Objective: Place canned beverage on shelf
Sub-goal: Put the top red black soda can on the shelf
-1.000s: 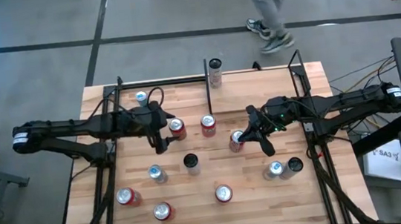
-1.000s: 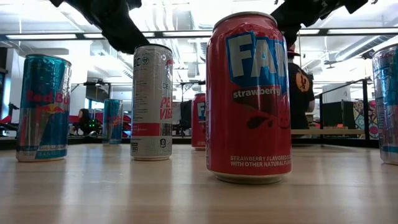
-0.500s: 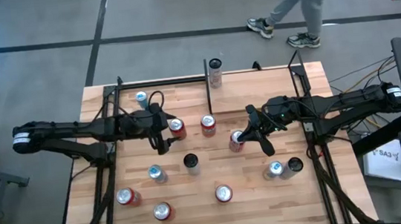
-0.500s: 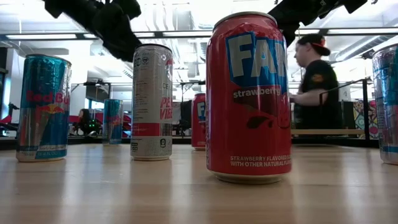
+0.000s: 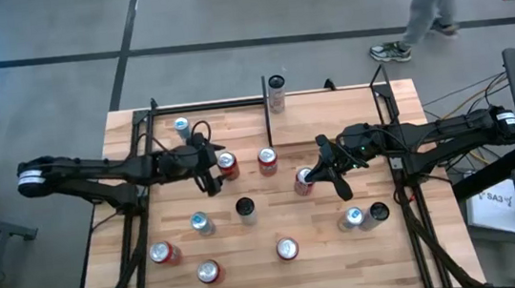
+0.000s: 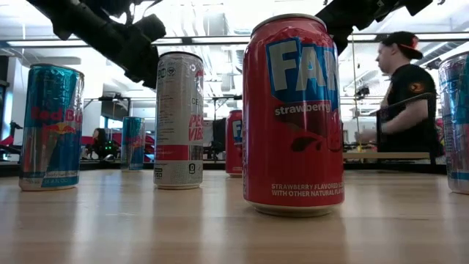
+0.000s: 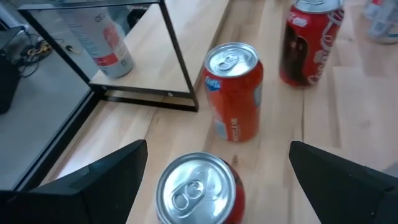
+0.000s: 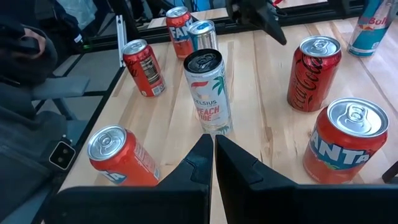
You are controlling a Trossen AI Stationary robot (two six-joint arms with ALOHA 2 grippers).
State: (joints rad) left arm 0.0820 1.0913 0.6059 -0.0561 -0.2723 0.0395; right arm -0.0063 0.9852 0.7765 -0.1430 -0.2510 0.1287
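Fingers (image 7: pixel 93 177) of the left gripper (image 5: pixel 205 175) are spread wide apart and nothing is gripped between them; in the left wrist view a red can (image 7: pixel 198 188) is seen standing in the gap below them, not touched by either finger. In the high view this same red can (image 5: pixel 228 163) is found just beside the left gripper, toward the table's middle. A second red can with a blue patch (image 7: pixel 234 90) is seen a little beyond it, and a red cola can (image 7: pixel 310 38) beyond that.

Fingers (image 8: pixel 239 167) of the right gripper (image 5: pixel 339 185) are pressed together with nothing between them. Just beside the right gripper, toward the red can, an orange-red can (image 5: pixel 303 179) is seen standing upright. In the right wrist view a tall white can (image 8: pixel 208 90) is seen standing ahead of the closed fingers.

The shelf (image 5: pixel 234 105) is found along the far edge of the wooden table (image 5: pixel 253 279), behind the red can; its black rods are seen framing a light board. One slim white can (image 5: pixel 276 93) is standing near the shelf's middle, and a blue-topped can (image 5: pixel 182 127) near the shelf's left part; whether it rests on the board cannot be told.

A person (image 6: pixel 403 88) is seen in the room beyond the table.
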